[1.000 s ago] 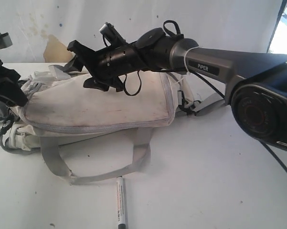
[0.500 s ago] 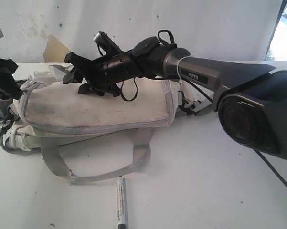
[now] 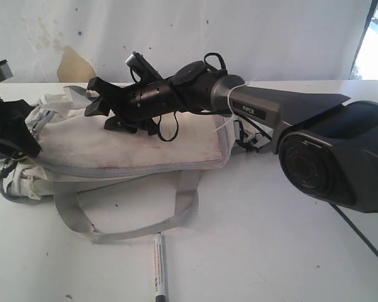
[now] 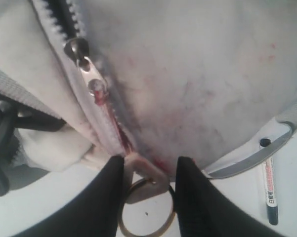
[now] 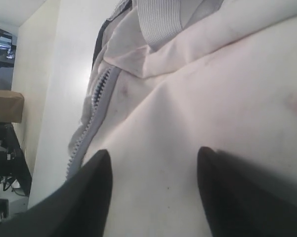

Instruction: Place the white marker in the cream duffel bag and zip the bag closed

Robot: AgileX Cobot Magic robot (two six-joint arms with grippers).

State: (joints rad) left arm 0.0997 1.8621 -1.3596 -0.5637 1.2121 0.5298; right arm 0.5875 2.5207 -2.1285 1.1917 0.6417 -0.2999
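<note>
The cream duffel bag lies on its side at the left of the table. In front of it, the white marker rests on the table beyond a strap loop, outside the bag; the left wrist view also shows the marker. At the bag's left end, my left gripper is closed around a cream end tab with a brass ring. The zipper slider sits just past the tab. My right gripper hovers open over the bag's top fabric, holding nothing.
A grey webbing strap loops across the table between bag and marker. The right arm's bulky body hangs over the table's right half. A white wall stands close behind the bag. A grey zipper line runs along the bag's edge.
The right arm has swung lower over the bag. The left gripper rose, then came back down at the bag's end. The marker has not moved.
</note>
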